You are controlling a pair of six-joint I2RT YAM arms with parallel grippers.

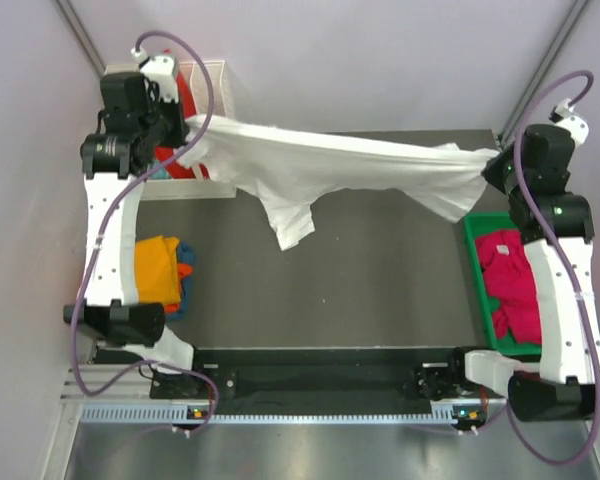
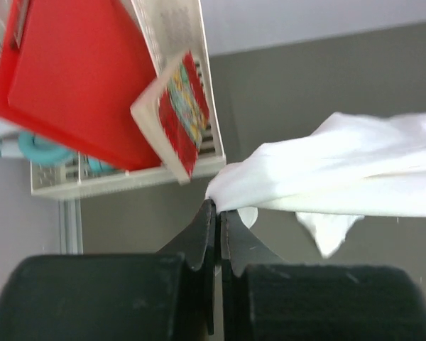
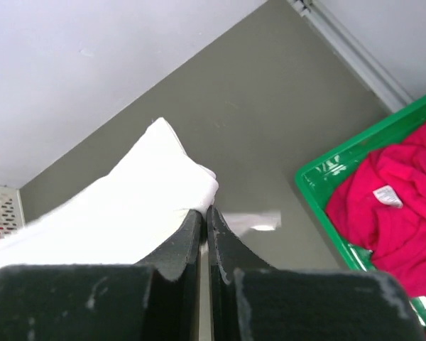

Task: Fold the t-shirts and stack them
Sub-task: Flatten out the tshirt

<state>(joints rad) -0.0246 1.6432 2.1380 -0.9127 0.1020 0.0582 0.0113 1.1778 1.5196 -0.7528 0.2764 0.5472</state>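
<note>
Grey table (image 1: 380,290), one white t-shirt (image 1: 320,170) clamped by left hand (image 2: 218,206) and right hand (image 3: 204,209), one magenta t-shirt (image 1: 510,285)

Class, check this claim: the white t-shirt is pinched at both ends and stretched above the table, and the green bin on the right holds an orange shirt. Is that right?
The green bin holds a magenta-pink shirt, not an orange one; the right wrist view shows it. The rest stands: the white t-shirt is pinched at both ends and stretched above the table.
</note>
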